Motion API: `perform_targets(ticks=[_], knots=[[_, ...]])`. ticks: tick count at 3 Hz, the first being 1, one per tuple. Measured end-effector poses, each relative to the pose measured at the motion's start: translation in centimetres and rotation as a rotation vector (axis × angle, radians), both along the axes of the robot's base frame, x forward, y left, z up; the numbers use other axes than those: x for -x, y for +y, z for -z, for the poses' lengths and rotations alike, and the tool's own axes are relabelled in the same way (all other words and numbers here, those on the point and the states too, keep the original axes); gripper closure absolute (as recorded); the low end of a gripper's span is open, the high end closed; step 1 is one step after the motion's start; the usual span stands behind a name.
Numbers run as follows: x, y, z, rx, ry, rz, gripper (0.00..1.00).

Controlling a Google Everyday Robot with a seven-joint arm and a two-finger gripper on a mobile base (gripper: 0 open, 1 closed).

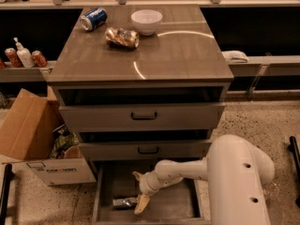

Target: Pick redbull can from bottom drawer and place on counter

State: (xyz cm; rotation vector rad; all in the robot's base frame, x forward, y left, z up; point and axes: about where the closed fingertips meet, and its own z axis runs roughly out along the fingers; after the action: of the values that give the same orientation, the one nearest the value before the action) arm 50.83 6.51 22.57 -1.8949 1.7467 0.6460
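The bottom drawer [171, 205] is pulled open at the foot of the cabinet. The redbull can [123, 202] lies on its side on the drawer floor near the front left. My gripper [139, 191] reaches into the drawer from the right on the white arm, with one pale finger [141, 204] touching or just beside the can's right end and the other finger up near the drawer's back. The fingers are spread apart and hold nothing. The counter [178, 50] is the glossy grey-brown cabinet top above.
On the counter lie a blue soda can [93, 18], a gold foil packet [122, 37] and a white bowl [146, 21]. Two closed drawer fronts [143, 117] sit above the open one. A cardboard box [35, 139] stands on the floor at left. The arm's white body [236, 182] fills the lower right.
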Motion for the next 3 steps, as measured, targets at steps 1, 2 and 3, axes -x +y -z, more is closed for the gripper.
perform_targets(ticks=[1,2,3], knots=[[-0.5,1.4,1.9,-0.007,-0.01,-0.001,0.0],[-1.0,2.8,3.6,0.0,-0.019,-0.007,0.0],[-1.4,4.0,5.3,-0.002,-0.016,-0.012,0.0]])
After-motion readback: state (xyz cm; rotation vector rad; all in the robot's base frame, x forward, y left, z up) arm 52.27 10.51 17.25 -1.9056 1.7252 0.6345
